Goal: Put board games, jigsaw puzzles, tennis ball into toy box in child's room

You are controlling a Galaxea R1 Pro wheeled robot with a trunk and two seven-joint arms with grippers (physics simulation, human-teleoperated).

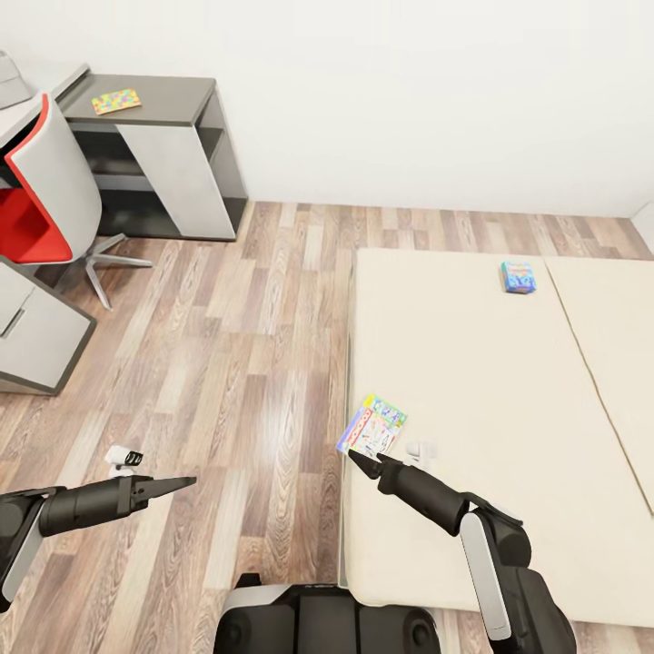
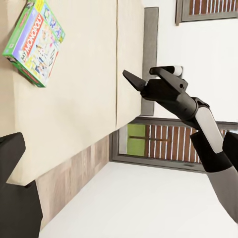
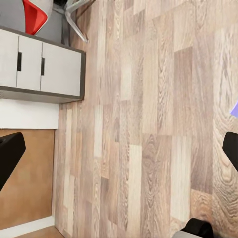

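Game [image 1: 371,427]: lay on bed [image 1: 472,363] edge, untouched.
Right hand [image 1: 361,463]: at its 6 o'clock, open, empty.
Next: grasp.

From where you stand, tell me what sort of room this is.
Most likely a child's bedroom. A low bed with a beige cover carries two board games, a desk against the white wall holds a bright jigsaw puzzle, and a red chair stands on the wood-plank floor.

bright, even light | soft faint shadows | sharp, no blur
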